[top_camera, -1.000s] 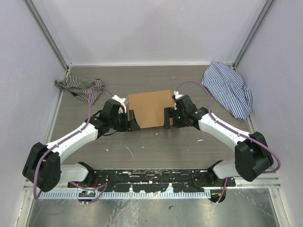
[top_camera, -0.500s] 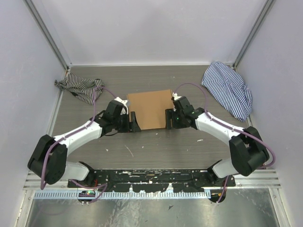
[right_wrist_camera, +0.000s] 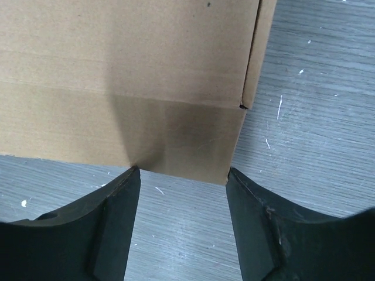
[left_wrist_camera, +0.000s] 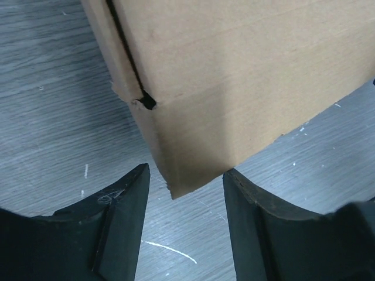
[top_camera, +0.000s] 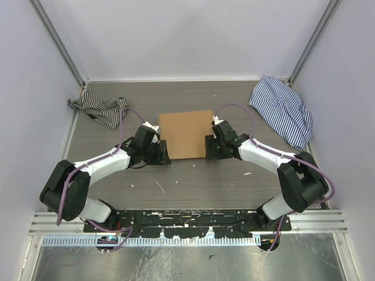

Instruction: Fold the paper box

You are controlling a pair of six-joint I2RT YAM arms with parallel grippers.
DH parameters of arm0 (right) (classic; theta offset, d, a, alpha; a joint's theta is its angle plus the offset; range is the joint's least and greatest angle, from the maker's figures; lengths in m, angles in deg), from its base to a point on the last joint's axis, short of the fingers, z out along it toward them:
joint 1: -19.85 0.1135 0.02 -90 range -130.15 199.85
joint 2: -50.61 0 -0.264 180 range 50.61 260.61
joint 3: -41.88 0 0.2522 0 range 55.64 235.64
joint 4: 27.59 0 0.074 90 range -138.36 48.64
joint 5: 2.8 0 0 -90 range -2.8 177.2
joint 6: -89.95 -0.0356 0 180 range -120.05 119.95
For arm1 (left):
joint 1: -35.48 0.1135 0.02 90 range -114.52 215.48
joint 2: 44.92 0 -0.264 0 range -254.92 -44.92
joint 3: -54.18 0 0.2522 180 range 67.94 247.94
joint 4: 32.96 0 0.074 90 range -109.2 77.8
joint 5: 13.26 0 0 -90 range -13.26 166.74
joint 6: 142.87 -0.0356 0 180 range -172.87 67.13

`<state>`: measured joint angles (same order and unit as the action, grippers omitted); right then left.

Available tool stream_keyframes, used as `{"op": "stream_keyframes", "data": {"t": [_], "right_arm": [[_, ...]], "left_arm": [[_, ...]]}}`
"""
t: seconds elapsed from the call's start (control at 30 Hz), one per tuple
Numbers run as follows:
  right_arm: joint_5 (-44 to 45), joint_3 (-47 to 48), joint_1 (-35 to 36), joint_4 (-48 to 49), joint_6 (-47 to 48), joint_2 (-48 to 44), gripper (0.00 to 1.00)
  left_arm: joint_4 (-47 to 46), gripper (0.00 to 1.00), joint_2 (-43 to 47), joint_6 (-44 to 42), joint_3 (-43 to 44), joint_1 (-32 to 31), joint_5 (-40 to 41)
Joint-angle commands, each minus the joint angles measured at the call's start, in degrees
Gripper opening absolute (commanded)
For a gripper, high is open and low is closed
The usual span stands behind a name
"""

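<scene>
box (top_camera: pixel 185 134): middle of the table (top_camera: pixel 193 181), looks folded shut into a flat mailer, lid down | left claw (left_wrist_camera: pixel 184 175): jaws apart, near-left corner poking between them, nothing clamped | right claw (right_wrist_camera: pixel 181 172): parted too, at the near-right corner, no grip | left: probably just seating the front tabs, can't see if they're tucked

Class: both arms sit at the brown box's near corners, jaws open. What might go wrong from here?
The paper box corner pokes between the left jaws; closing may crumple it near the slit.
The right jaws barely reach the box edge, so they might slip or shove it away.
</scene>
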<state>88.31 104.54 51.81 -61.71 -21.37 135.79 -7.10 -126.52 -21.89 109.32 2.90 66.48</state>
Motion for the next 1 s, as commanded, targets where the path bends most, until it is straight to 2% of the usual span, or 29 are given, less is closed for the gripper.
{"op": "stream_keyframes", "data": {"t": [0.0,0.27,0.6,0.73,0.8,0.87,0.9,0.93,0.97], "right_arm": [[3.33,-0.17,0.28,2.34,-0.78,0.94,0.64],[3.23,-0.11,0.29,0.94,-0.74,-1.15,0.63],[1.00,4.83,0.34,-7.15,0.52,-10.99,0.64],[3.18,11.80,0.29,-9.11,1.58,-9.93,0.63],[3.59,17.11,0.29,-9.20,3.09,-5.97,0.51],[2.97,23.06,0.25,-8.41,5.21,-0.53,0.27],[3.05,26.56,0.09,-8.33,5.84,2.83,0.11],[3.15,29.99,-0.13,-8.24,6.33,5.85,0.03],[3.79,33.24,-0.43,-8.02,6.59,9.18,0.01]], "left_arm": [[-0.31,0.59,-1.27,-1.67,-0.74,-0.12,4.30],[0.97,0.54,-0.39,-2.29,-0.86,-0.08,6.82],[7.96,0.51,14.45,-2.10,-1.33,-0.12,5.31],[8.75,0.49,19.30,-0.92,-1.72,-0.12,6.27],[6.99,0.45,20.04,-0.50,-2.29,-0.12,5.74],[4.98,0.37,19.64,-0.02,-2.73,-0.12,5.14],[3.84,0.30,19.13,0.18,-2.98,-0.12,4.44],[2.63,0.21,18.57,0.21,-3.20,-0.12,3.77],[1.70,0.10,17.79,0.34,-3.39,-0.10,3.54]]}}
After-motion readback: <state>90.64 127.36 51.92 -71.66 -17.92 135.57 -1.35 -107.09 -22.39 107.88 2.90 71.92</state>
